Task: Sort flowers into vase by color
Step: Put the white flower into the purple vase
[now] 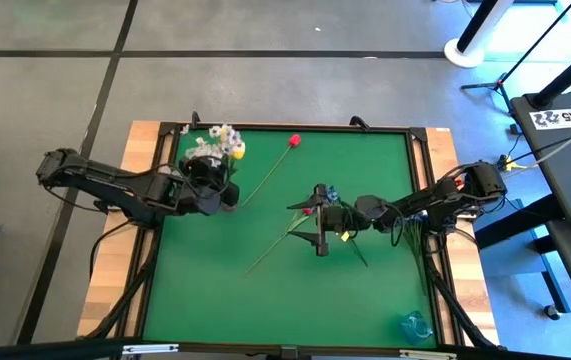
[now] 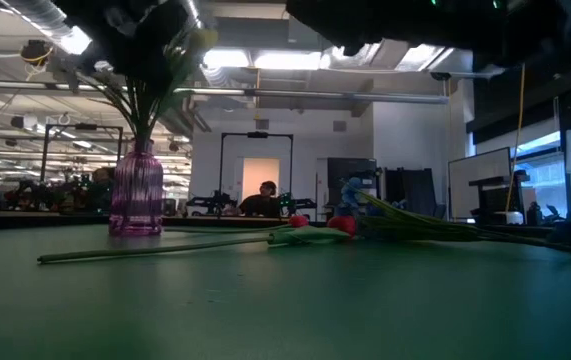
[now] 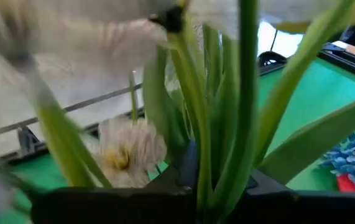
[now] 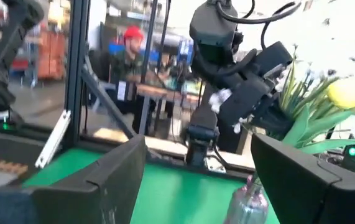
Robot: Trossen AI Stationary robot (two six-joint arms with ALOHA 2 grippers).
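A ribbed purple glass vase (image 2: 137, 195) stands near the table's far left (image 1: 215, 160), holding white blossoms (image 1: 208, 137) and a yellow tulip (image 1: 237, 152). My left gripper (image 3: 205, 193) is among their green stems above the vase mouth, shut on stems. One red tulip (image 1: 295, 141) lies alone on the green mat. A pile of a red tulip and blue blossoms (image 2: 351, 190) lies mid-table. My right gripper (image 4: 196, 180) hovers open above that pile (image 1: 322, 226), touching nothing. My left gripper holds green flower stems (image 3: 203, 165) between its two fingers, just above the vase. The stems stand about upright and run down into the vase. The blossoms and leaves crowd the view, so how many stems are held cannot be told.
A small bluish glass vase (image 1: 415, 326) stands at the table's near right corner. The lone red tulip's stem (image 1: 265, 178) runs slantwise toward the purple vase. A raised dark frame (image 1: 295, 128) borders the mat. People sit in the room beyond the table (image 4: 130, 56).
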